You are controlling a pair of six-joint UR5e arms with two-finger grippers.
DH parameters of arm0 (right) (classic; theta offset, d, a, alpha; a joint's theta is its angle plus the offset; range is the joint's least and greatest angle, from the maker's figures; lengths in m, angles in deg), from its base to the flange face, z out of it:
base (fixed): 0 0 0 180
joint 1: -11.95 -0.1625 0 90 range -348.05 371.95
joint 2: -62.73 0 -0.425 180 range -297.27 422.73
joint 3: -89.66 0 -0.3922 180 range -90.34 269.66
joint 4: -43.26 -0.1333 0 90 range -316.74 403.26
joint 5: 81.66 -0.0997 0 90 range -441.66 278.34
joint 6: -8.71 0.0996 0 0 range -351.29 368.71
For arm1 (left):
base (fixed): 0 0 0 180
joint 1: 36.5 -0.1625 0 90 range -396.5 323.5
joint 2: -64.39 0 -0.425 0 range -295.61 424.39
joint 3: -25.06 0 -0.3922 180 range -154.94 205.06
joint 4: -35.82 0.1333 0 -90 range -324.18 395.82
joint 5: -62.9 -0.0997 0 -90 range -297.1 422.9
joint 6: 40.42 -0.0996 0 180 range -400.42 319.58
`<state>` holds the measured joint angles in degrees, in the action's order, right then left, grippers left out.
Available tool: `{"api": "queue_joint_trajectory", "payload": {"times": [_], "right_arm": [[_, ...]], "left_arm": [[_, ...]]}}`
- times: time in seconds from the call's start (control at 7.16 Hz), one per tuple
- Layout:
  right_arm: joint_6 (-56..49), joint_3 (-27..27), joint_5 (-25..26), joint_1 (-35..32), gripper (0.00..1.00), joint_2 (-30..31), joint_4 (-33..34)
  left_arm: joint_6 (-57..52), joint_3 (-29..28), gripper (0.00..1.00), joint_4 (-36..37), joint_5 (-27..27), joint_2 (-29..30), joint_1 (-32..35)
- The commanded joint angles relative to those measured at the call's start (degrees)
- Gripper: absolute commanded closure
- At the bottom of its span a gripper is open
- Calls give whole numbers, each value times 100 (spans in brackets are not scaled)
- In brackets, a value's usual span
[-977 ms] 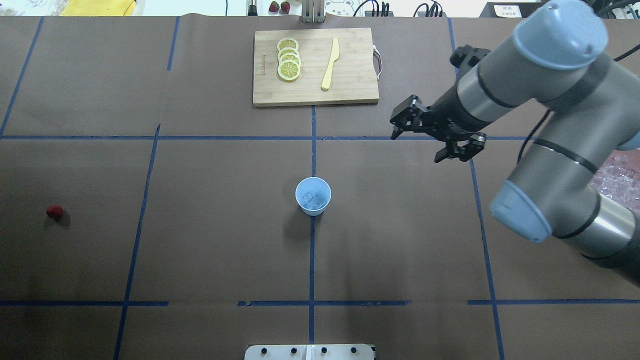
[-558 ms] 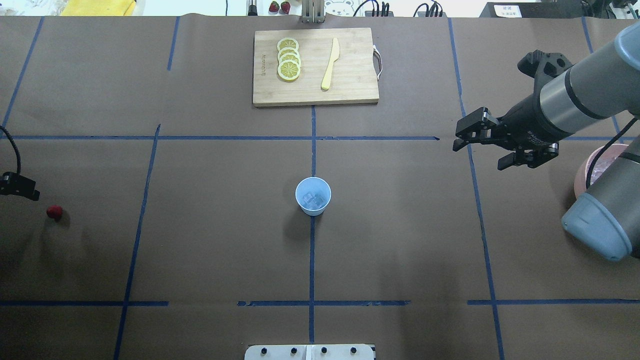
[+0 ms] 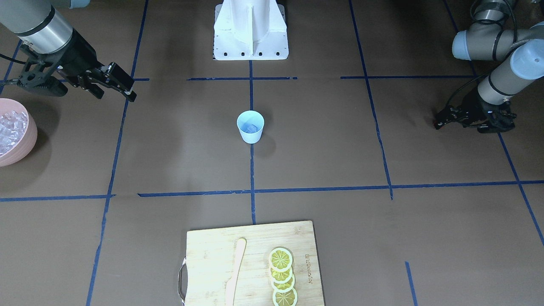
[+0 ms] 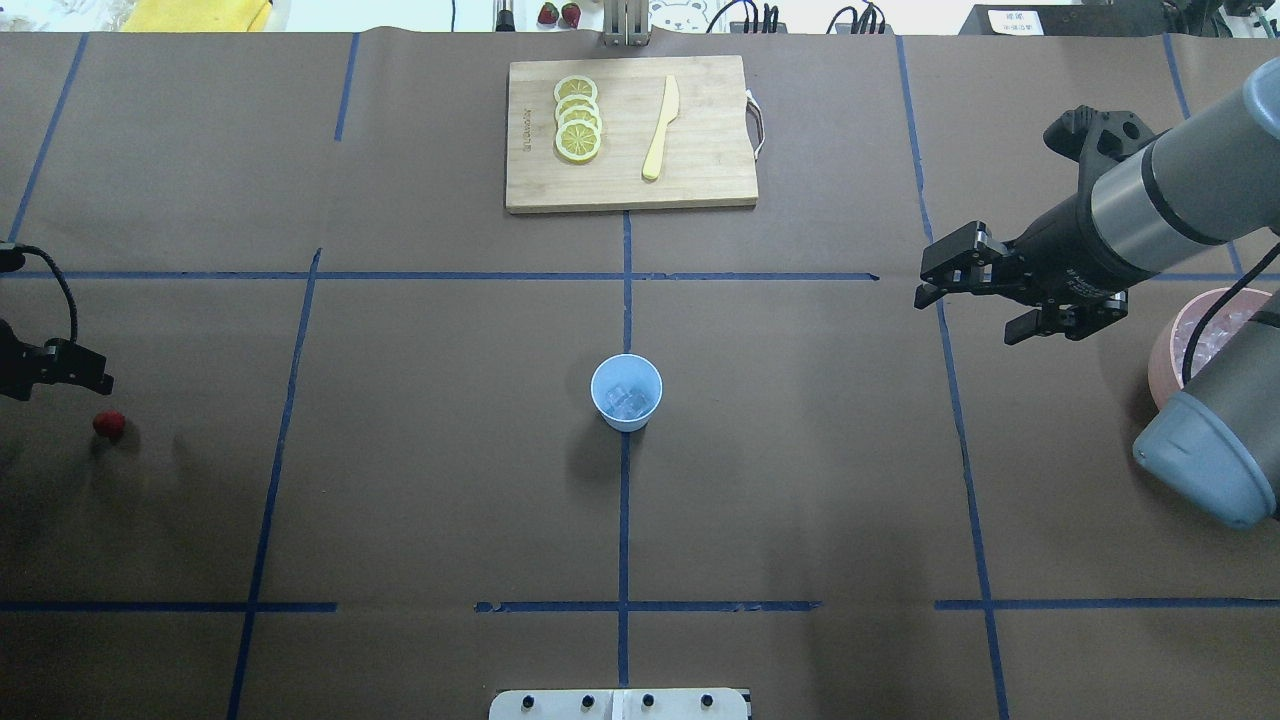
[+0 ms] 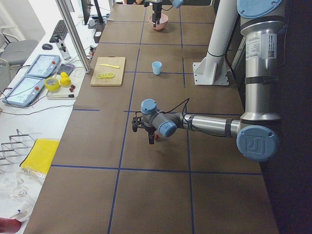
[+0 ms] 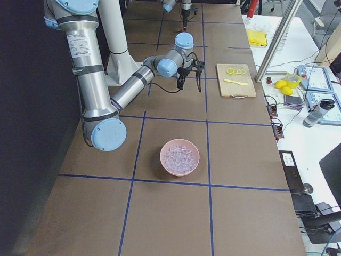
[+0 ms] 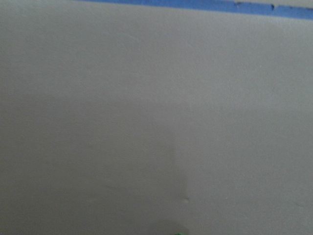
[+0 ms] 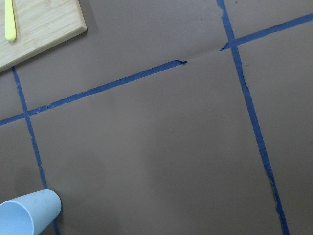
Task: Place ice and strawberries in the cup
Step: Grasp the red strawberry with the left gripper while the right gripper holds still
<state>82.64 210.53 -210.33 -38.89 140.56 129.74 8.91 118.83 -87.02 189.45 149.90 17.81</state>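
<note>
The light-blue cup (image 4: 626, 392) stands upright at the table's centre with clear ice (image 4: 627, 400) cubes inside; it also shows in the front view as the cup (image 3: 250, 126). The strawberry (image 4: 108, 424), small and red, lies on the table at the far left. My left gripper (image 3: 459, 124) hovers open just beside and above it, partly cut off by the overhead view's left edge. My right gripper (image 4: 965, 318) is open and empty, well right of the cup, near the pink bowl (image 4: 1165, 340).
The pink bowl (image 3: 26, 146) holds several more ice cubes (image 3: 9, 127). A wooden cutting board (image 4: 630, 135) at the back carries lemon slices (image 4: 577, 120) and a yellow knife (image 4: 660, 128). The robot's white base (image 3: 250, 29) stands at the near edge.
My right arm has swung right, away from the cup toward the bowl, then nearly stopped. My left gripper has come into view from the left edge, close to the strawberry.
</note>
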Motion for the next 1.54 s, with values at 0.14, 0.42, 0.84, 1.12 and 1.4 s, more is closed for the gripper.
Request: {"api": "queue_joint_trajectory", "payload": {"times": [0.14,0.42,0.84,1.12,1.4], "right_arm": [[-1,7,9,13,0,-14,0],[-1,7,9,13,0,-14,0],[8,-2,9,21,0,-31,0],[8,-2,26,57,0,-58,-9],[8,16,9,39,0,-49,0]], "left_arm": [[25,-70,1,-47,-51,62,-209],[42,-87,12,-47,-42,62,-350],[51,-87,85,5,19,53,-350],[564,175,100,23,37,71,-341],[1870,553,100,41,377,769,-350]]}}
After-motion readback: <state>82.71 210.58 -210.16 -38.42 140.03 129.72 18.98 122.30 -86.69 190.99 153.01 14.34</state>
